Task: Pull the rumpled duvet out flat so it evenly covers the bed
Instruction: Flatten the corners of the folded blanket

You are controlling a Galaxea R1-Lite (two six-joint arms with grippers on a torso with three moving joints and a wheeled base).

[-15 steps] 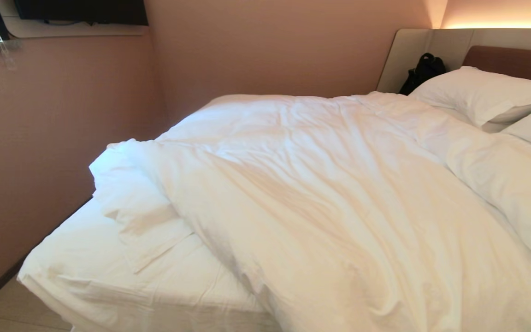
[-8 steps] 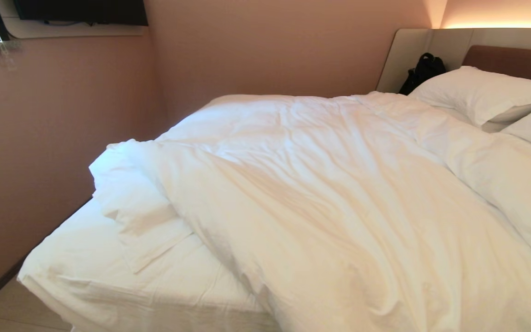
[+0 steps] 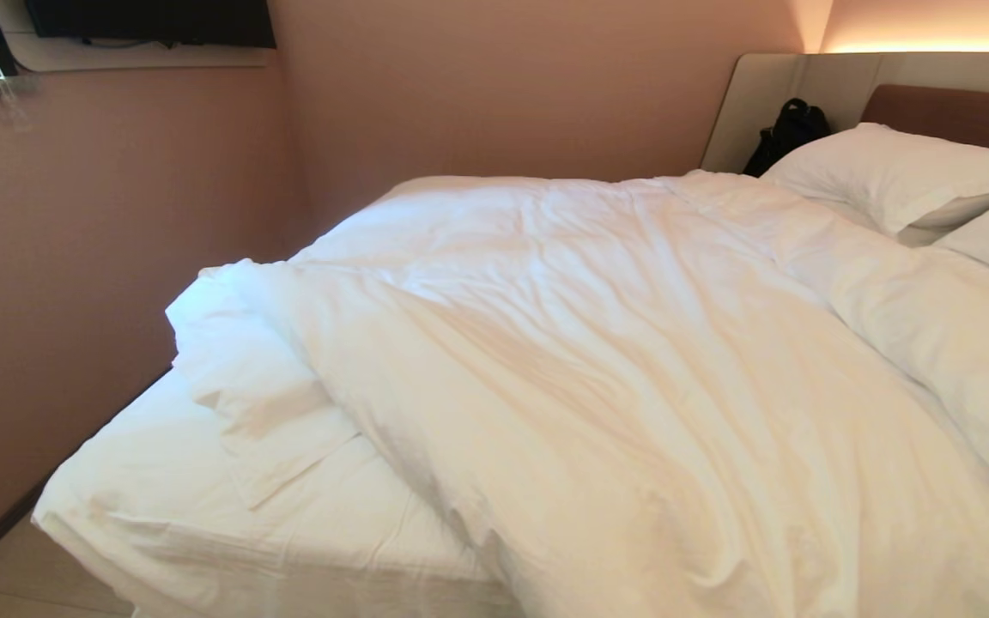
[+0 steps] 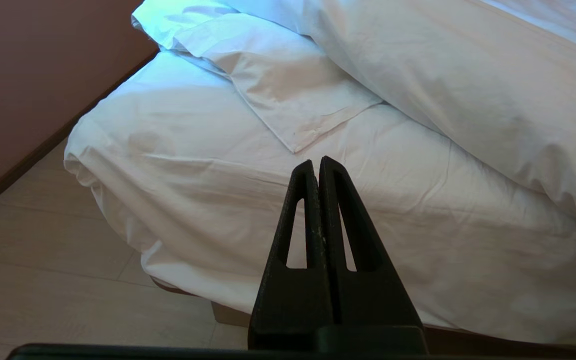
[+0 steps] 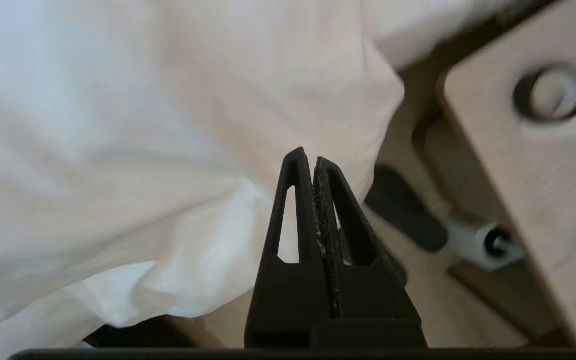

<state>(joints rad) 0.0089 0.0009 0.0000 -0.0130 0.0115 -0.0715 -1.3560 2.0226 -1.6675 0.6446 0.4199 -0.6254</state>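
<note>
- The right claw (image 5: 315, 160) is clenched on nothing, its tips pressed together just in front of the hanging near edge of the duvet (image 5: 133, 165); it shows only in the right wrist view
- To do this step well, I judge the right claw should first spread its jaws, then bite a thick fold of that drooping hem rather than a thin skin of cloth, so the pull carries the filling with it
- The left claw (image 4: 316, 167) is also clenched and empty, parked off the foot corner of the bed (image 4: 133, 165), pointing at bare mattress sheet (image 4: 193, 140)
- On that bare corner lies a flat folded-back flap (image 4: 298, 95) of the duvet; the pull should go toward this corner, low and slow, so the flap unrolls instead of bunching
- The head view shows neither claw, but alone gives the whole lie: the duvet (image 3: 597, 378) heaped toward the robot's right and the far side, the near left corner of the bed (image 3: 168, 515) uncovered
- Farthest off, two pillows (image 3: 898, 176) rest at the headboard (image 3: 958, 112), with a black bag (image 3: 791, 129) beside them; only the head view shows these
</note>
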